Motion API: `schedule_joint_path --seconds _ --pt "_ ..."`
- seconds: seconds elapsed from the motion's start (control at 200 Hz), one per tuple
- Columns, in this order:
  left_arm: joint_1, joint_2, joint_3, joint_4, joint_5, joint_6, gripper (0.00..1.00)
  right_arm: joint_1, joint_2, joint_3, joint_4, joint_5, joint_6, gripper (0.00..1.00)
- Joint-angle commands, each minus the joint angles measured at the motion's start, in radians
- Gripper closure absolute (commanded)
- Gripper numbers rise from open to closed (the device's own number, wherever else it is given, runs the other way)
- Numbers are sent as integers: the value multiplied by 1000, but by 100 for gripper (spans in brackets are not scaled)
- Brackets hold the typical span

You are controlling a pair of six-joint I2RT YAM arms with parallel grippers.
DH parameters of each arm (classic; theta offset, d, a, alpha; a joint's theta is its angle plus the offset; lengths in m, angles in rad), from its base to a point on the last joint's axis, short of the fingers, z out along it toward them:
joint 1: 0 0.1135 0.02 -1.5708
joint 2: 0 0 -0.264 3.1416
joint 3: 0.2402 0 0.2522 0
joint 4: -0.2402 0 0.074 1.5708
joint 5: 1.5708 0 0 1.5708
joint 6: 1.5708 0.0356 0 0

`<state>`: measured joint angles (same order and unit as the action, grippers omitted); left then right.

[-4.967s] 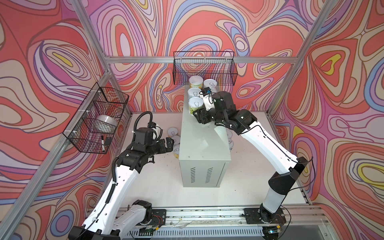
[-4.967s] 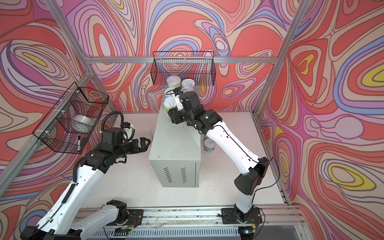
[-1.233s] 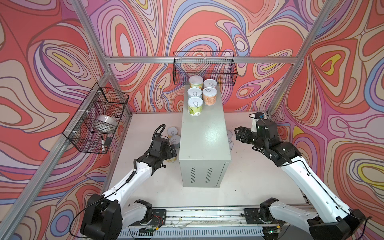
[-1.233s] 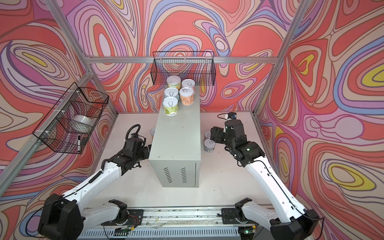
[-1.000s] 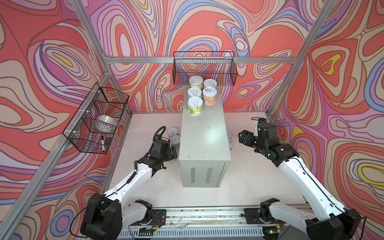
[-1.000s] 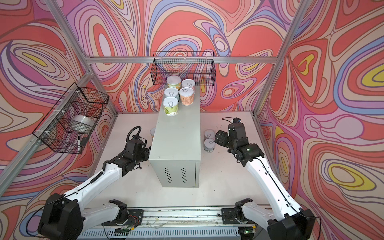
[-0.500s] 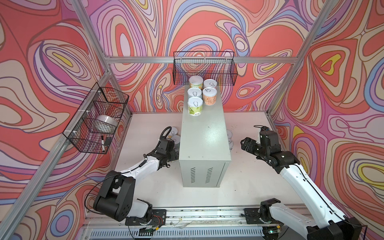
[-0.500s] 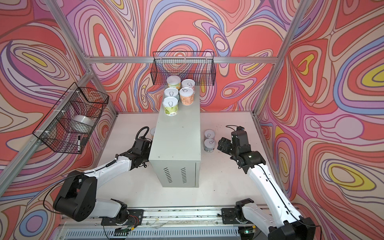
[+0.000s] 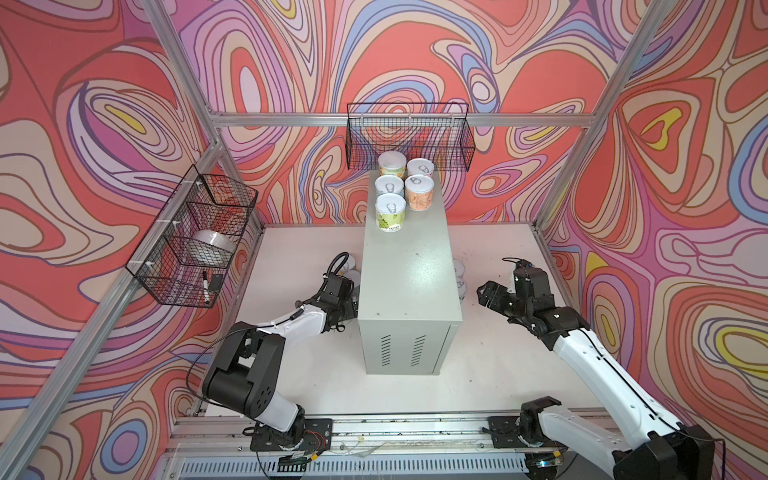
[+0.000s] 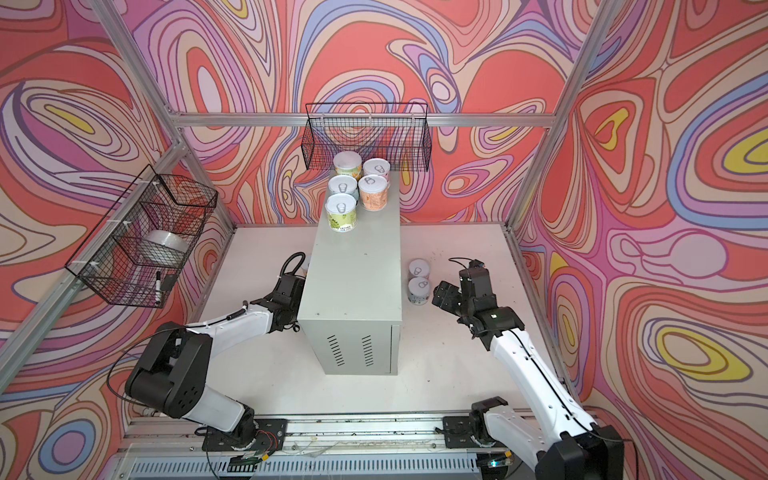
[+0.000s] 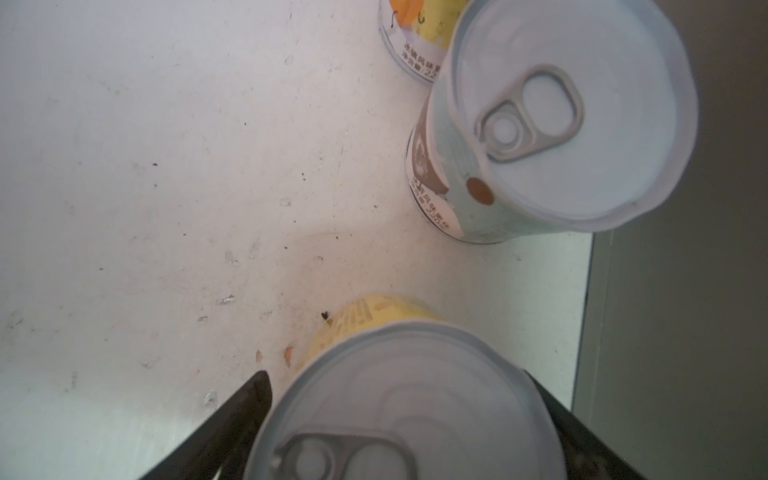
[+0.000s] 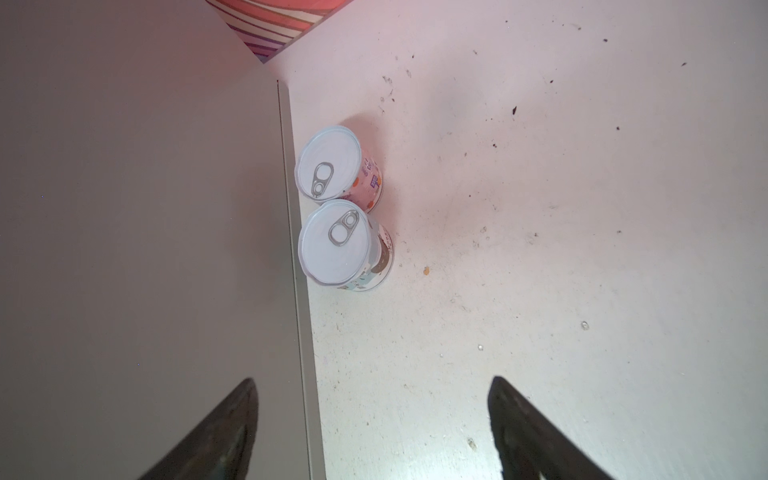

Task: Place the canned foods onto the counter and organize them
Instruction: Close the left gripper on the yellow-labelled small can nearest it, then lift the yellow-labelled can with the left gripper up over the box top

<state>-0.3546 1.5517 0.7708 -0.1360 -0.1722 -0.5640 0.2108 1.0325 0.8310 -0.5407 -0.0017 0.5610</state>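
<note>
Silver lids catch the light as five canned foods stand upright in a close cluster at the far end of the counter, with others down on the white tabletop on both sides of it. Low on the left side, the left gripper straddles a yellow-labelled tin, a finger close to each flank; whether they already pinch it cannot be told. A pale-blue tin stands just beside it, hard by the counter's wall. On the right side, the right gripper hangs spread wide and empty, near two tins that touch each other. These look rigid and, if sealed full, fairly weighty, with smooth labels that could slip. The sound hold is probably across the side wall under the lid's rim, kept upright, with scant room beside the counter.
</note>
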Motion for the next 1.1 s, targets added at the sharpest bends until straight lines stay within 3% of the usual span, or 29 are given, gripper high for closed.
schedule_joint_path --seconds 0.0,0.31,0.486,0.586,0.701,0.751,0.826,0.982,1.097 --pt "0 25 12 10 -45 -40 12 -7 5 -7 32 -9 1 11" --pt "0 20 7 -11 -85 -44 15 -11 2 -55 77 -24 0 11" --pt "0 35 8 3 -88 -50 24 -14 17 -56 92 -39 1 11" --pt "0 46 16 6 -89 -40 35 -14 20 -55 97 -43 2 12" --pt "0 41 18 7 -82 -26 53 -13 15 -50 93 -44 1 12" --pt "0 30 18 2 -77 -18 66 -13 11 -49 90 -39 -1 12" --pt "0 2 21 -24 -78 -16 100 -13 8 -43 86 -37 -6 12" --pt "-1 -110 39 -121 -57 -2 100 -16 6 -38 74 -34 -16 12" --pt "-1 -237 82 -300 -24 1 100 -20 5 -37 63 -26 -22 12"
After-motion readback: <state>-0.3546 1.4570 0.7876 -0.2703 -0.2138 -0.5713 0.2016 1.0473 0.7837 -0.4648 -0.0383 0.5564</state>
